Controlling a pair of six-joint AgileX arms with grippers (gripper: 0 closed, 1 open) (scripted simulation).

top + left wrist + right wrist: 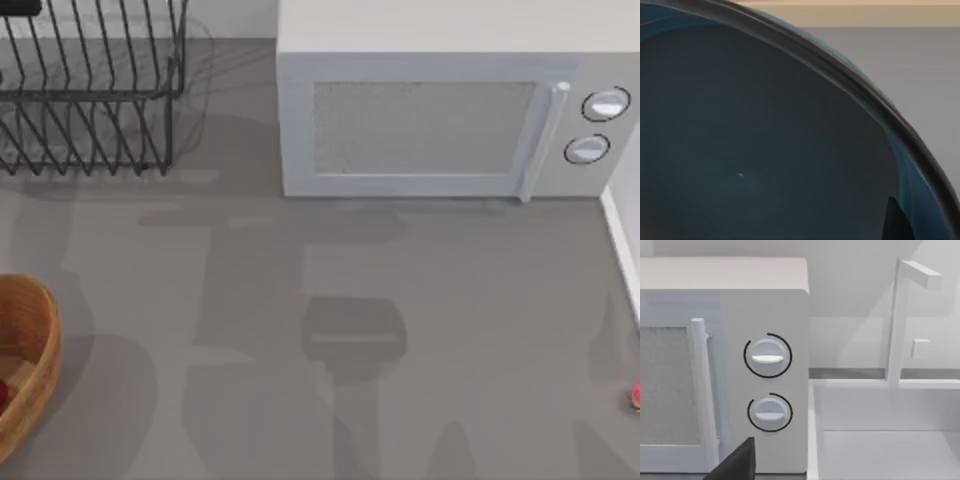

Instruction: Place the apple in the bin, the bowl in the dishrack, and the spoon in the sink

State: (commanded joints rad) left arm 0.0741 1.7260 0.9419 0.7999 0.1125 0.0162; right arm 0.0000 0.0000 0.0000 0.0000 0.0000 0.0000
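The blue bowl (pixel 765 150) sits very close under my left wrist camera, its teal inside and dark rim in sight. One dark finger (pixel 896 222) of my left gripper reaches inside the rim. The tan bin (pixel 30 360) stands at the table's left edge, with a red sliver of the apple (pixel 3 392) inside it. At the back left is the black wire dishrack (pixel 90 90). The spoon's pink-red tip (pixel 635 397) pokes in at the right edge. The white sink (pixel 890 440) lies beside the microwave, with one dark finger (pixel 735 462) of my right gripper low in front.
A white microwave (pixel 430 110) with two dials stands at the back, right of the dishrack. The sink's white rim (pixel 622 250) runs along the table's right side, and a white faucet (pixel 897 320) rises behind the basin. Grey tabletop (pixel 330 330) stretches between bin and spoon.
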